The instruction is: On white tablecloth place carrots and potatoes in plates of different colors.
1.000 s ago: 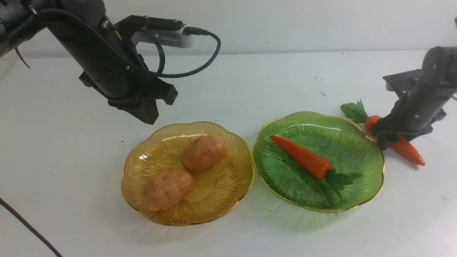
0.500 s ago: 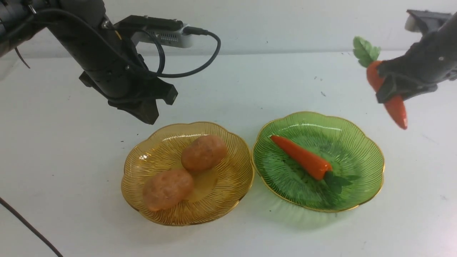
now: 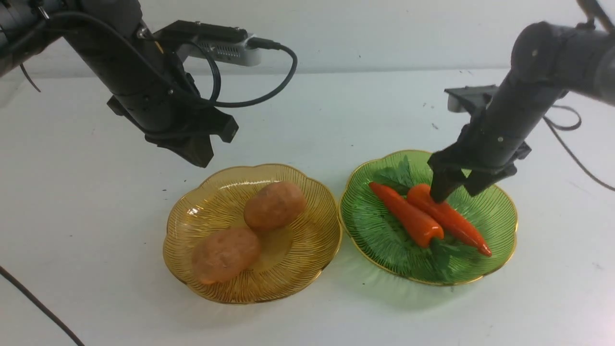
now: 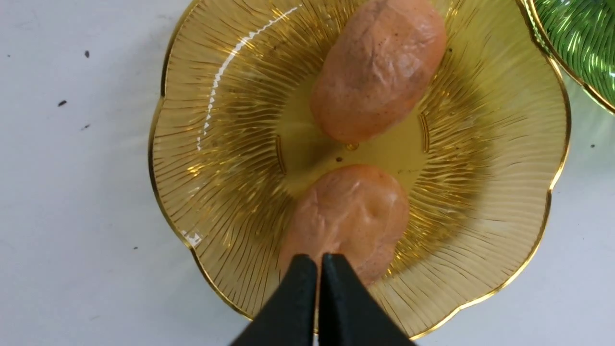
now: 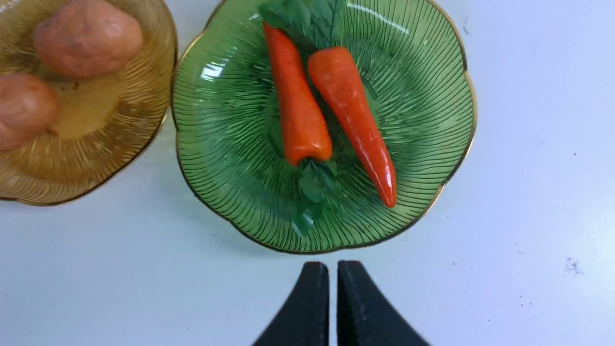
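Because the potatoes already lie in the amber plate and the carrots in the green plate, the left gripper and right gripper hang pinched together, gripping nothing.

Two carrots lie side by side right at the right gripper. Two potatoes sit just beyond the left gripper. There are two plates, one green plate and one amber plate, on one white tablecloth.
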### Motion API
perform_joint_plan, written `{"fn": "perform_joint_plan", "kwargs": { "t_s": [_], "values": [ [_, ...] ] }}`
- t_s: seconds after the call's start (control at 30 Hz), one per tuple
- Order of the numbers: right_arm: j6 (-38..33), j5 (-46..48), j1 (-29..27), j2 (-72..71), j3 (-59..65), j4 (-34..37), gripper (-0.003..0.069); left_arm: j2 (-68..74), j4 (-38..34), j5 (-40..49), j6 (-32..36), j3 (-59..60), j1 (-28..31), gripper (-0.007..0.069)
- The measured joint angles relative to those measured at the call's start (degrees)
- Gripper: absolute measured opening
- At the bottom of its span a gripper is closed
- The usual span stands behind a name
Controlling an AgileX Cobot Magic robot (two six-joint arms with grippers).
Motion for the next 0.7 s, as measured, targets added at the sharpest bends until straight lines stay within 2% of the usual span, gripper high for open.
{"fn": "perform_joint_plan", "kwargs": {
  "t_s": [0.13, 0.27, 0.37, 0.43, 0.53, 0.7],
  "values": [
    [-0.94, -22.32, 0.00, -23.75, 22.36, 3.78, -0.0013, 0.00, 0.01, 0.00, 0.02, 0.00, 0.00, -0.0003],
    [-7.96, -34.31, 0.00, -38.31, 34.43, 10.60, -0.0016, 0.00, -0.25, 0.00, 0.06, 0.00, 0.00, -0.0003],
    [-15.92, -37.60, 0.00, -43.98, 39.47, 16.73, -0.0017, 0.00, -0.37, 0.00, 0.06, 0.00, 0.00, -0.0003],
    [-18.61, -38.11, 0.00, -45.15, 40.25, 18.37, -0.0017, 0.00, -0.37, 0.00, 0.06, 0.00, 0.00, -0.0003],
    [-21.31, -39.99, 0.00, -45.71, 40.50, 19.43, -0.0017, 0.00, -0.37, 0.00, 0.06, 0.00, 0.00, -0.0003],
    [-21.82, -42.32, 0.00, -45.71, 40.50, 20.65, -0.0017, 0.00, -0.37, 0.00, 0.06, 0.00, 0.00, -0.0003]
  ]
}}
